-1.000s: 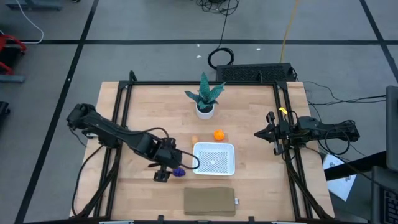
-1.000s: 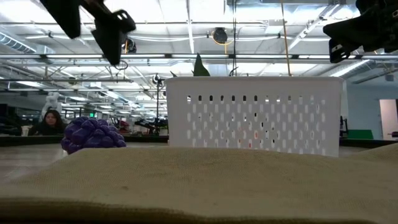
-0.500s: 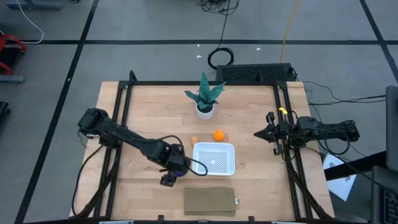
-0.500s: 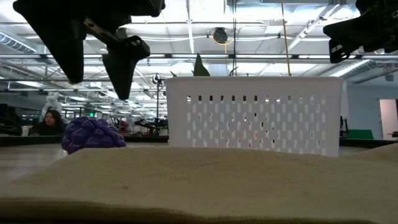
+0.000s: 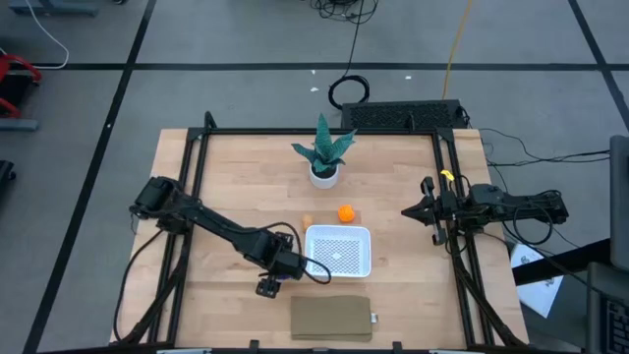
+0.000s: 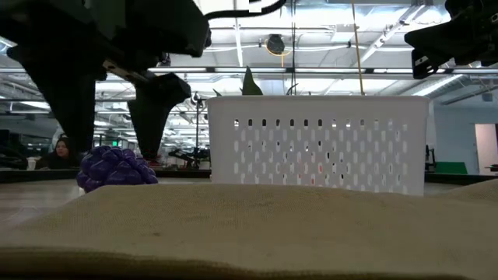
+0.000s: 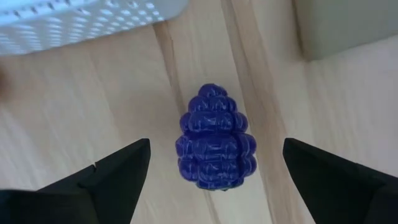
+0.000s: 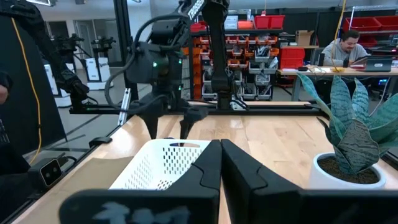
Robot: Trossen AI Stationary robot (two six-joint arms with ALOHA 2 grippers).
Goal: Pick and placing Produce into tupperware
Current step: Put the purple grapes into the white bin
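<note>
Bumpy purple lump (image 7: 217, 138) btwn open left gripper (image 7: 214, 171)

wooden table (image 5: 236, 167), white tupperware (image 5: 339, 250), purple lump (image 7: 215, 139), orange ball (image 5: 345, 212), potted plant (image 5: 324, 152), tan pad (image 5: 331, 318)

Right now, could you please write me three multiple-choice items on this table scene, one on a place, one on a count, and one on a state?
1. Where does the purple piece lie?
A. inside the white container
B. on the wood beside the white container
C. on the tan pad

2. How many orange pieces lie on the table?
A. two
B. none
C. four

3. How does the left gripper stand?
A. shut on the purple piece
B. open, fingers either side of it
C. shut, empty

Answers: 1 B, the left wrist view shows it on bare wood. 2 A, the orange ball and the smaller orange piece. 3 B, both fingers stand apart from the piece.
</note>
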